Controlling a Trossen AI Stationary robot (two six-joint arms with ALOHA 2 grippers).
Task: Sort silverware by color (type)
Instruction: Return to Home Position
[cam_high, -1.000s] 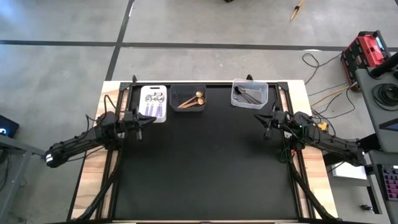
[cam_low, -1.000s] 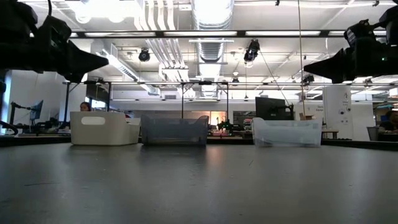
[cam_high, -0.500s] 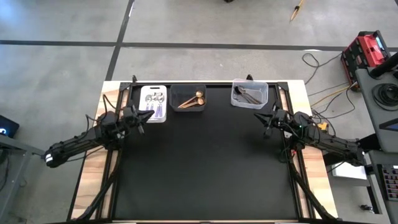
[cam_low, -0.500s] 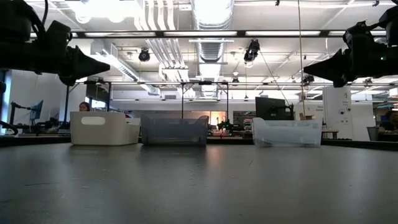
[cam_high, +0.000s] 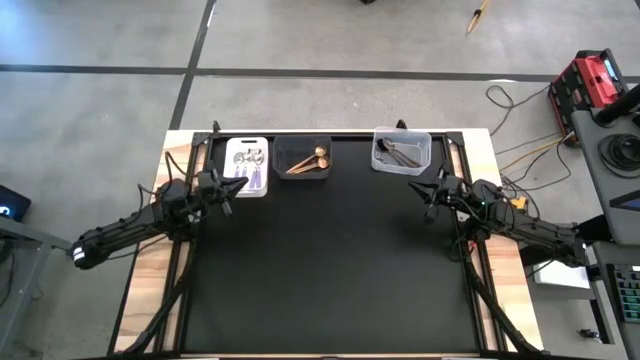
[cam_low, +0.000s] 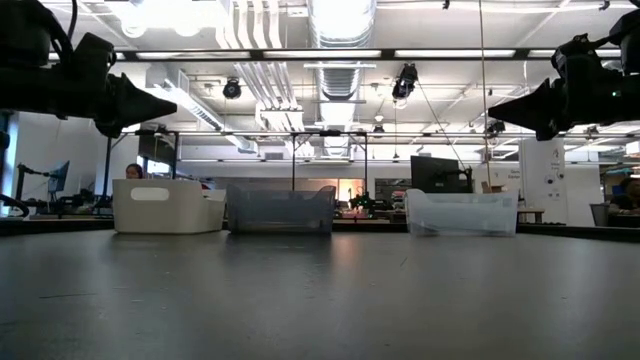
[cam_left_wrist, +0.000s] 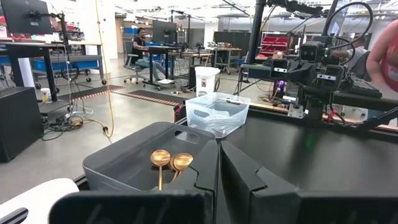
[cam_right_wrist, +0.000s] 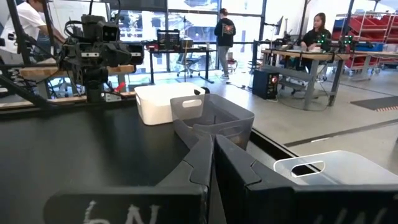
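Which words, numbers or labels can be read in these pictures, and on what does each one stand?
"6N", roughly, white handwriting cut off at the edge: on the body of the right gripper, right wrist view.
Small screen left of the table and red case: marks too small to read.

On the table (cam_high: 330, 280): one white bin (cam_low: 165, 207), one dark bin (cam_low: 280, 210), one clear bin (cam_low: 460, 213). Three gold spoons (cam_left_wrist: 160, 157) seen in the dark bin; lilac-handled spoons (cam_high: 249, 165) and grey spoons (cam_high: 397, 155) too small to count.
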